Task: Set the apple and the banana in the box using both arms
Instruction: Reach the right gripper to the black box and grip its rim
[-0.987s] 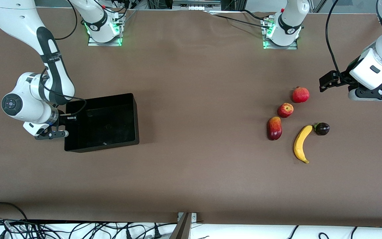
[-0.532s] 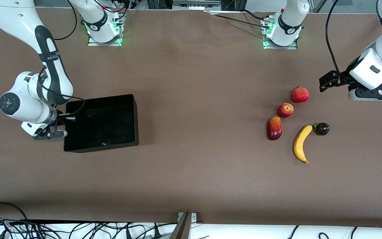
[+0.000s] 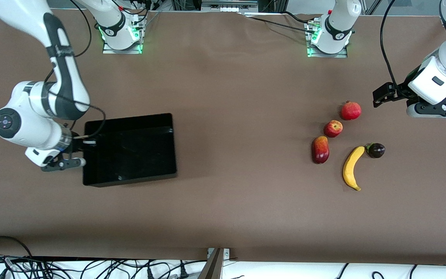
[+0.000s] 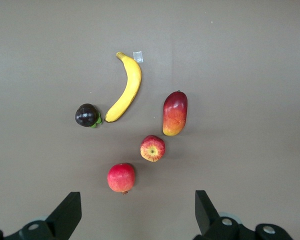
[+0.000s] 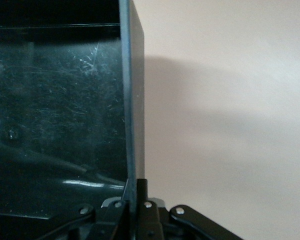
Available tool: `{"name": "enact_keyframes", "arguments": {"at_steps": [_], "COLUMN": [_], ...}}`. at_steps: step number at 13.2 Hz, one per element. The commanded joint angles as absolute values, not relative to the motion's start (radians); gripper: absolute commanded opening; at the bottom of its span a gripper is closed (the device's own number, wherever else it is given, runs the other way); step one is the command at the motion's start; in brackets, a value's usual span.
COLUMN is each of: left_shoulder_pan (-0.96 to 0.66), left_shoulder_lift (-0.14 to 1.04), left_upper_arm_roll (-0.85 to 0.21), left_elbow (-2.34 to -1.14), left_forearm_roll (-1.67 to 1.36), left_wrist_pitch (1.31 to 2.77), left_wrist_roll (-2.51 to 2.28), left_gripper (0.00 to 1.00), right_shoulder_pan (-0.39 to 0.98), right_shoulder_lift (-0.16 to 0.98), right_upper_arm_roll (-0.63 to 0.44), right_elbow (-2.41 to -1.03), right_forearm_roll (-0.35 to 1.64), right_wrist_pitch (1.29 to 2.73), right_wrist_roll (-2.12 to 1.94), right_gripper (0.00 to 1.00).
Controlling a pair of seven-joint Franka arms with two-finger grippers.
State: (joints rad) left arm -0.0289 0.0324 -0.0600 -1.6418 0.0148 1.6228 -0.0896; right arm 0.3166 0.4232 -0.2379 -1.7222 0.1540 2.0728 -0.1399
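Right gripper [image 3: 85,142] pinches the end wall of the box [image 3: 130,149], hauling it toward the fruit; box empty. Left gripper [image 4: 135,212] waits, fingers spread, above the table beside the pomegranate [image 4: 121,177]; apple [image 4: 152,148] and banana [image 4: 126,91] lie further out, untouched. Next: a descent onto the apple, tight between pomegranate and mango [image 4: 175,113]. Bare table separates box and fruit.

Even overhead light left soft, short shadows beside the fruit on the counter [image 3: 238,116]. The box [image 3: 130,149] walls showed faint glare, and the right wrist view was hazy up close.
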Motion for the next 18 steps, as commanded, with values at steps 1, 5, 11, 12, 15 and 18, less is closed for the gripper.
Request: {"name": "enact_keyframes", "arguments": {"at_steps": [1, 5, 11, 12, 15, 18], "left_shoulder_pan": [-0.023, -0.023, -0.023, -0.025, -0.025, -0.025], "left_shoulder_lift": [0.025, 0.025, 0.025, 0.025, 0.026, 0.028], "left_upper_arm_roll": [-0.063, -0.063, -0.063, -0.063, -0.063, -0.063], "left_elbow": [-1.631, -1.631, -1.631, -1.631, -1.631, -1.635], "left_forearm_roll": [-0.005, -0.005, -0.005, -0.005, -0.005, -0.005], "left_wrist_pitch": [1.601, 1.601, 1.601, 1.601, 1.601, 1.601], "left_wrist_roll": [-0.081, -0.081, -0.086, -0.084, -0.083, -0.08], "left_gripper": [1.0, 1.0, 1.0, 1.0, 1.0, 1.0], "right_shoulder_pan": [0.438, 0.615, 0.776, 0.797, 0.841, 0.861], "right_shoulder_lift": [0.449, 0.563, 0.768, 0.787, 0.866, 0.923], "right_upper_arm_roll": [-0.242, -0.242, -0.242, -0.241, -0.223, -0.221], "right_elbow": [-1.634, -1.514, -1.278, -1.278, -1.223, -1.164], "right_forearm_roll": [0.213, 0.296, 0.354, 0.354, 0.402, 0.402], "right_wrist_pitch": [2.036, 2.043, 2.112, 2.152, 2.219, 2.226], "right_wrist_roll": [0.009, 0.315, 0.638, 0.67, 0.744, 0.732], "right_gripper": [0.0, 0.0, 0.0, 0.0, 0.0, 0.0]}}
